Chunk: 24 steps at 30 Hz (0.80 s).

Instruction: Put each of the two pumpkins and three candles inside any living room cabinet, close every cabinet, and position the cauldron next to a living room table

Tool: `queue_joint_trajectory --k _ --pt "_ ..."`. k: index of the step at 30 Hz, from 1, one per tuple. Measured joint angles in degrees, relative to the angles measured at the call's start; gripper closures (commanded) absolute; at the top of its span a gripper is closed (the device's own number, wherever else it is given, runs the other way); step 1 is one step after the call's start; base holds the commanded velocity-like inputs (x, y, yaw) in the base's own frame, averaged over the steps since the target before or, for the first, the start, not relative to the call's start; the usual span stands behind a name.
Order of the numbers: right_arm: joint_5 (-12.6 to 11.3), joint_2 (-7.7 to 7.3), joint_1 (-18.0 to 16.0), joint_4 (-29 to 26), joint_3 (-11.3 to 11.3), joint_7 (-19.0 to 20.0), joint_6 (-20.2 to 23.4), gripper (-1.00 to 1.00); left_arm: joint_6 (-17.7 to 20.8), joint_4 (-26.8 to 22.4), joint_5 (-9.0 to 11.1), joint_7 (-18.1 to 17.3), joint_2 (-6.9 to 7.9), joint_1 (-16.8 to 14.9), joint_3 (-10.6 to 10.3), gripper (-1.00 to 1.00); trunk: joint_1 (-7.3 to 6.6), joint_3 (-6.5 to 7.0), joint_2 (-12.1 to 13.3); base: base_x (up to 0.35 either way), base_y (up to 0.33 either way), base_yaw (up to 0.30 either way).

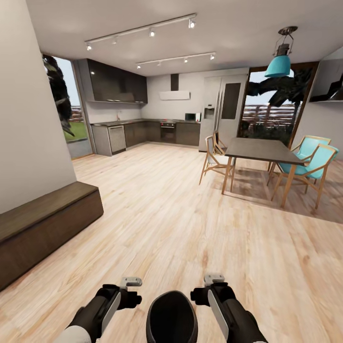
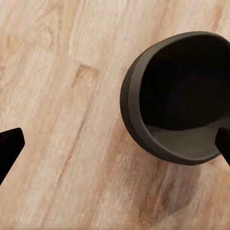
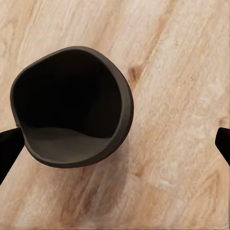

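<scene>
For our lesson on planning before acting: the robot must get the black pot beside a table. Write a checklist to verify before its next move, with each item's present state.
1. Round black cauldron stands upright on the wooden floor between both arms: ok.
2. Left pincer open, empty: ok.
3. Right pincer open, empty: ok.
4. Cauldron beside the grey-topped dining table: not ok, far across the floor.
5. Long dark brown wooden cabinet closed: ok on the part in view; its far end is cut off.
6. Cauldron interior empty: ok.

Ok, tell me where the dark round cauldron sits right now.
In the head view the dark round cauldron sits on the pale wood floor, between the left gripper and right gripper.
</scene>
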Motion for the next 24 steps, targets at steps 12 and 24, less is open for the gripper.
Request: queue_joint_trajectory --k 12,24 --pt "-0.04 0.00 -3.01 8.28 -0.02 -0.04 0.43 -1.00 -0.39 3.31 0.23 1.96 -0.11 -1.68 0.12 -1.00 2.64 -2.16 -4.81 0.000 0.000 0.000" --pt "-0.05 0.00 -3.15 9.06 -0.02 -0.04 -0.04 -1.00 -1.56 3.83 0.38 2.18 -0.19 -1.76 0.19 -1.00 5.27 -4.31 -9.63 0.000 0.000 0.000"
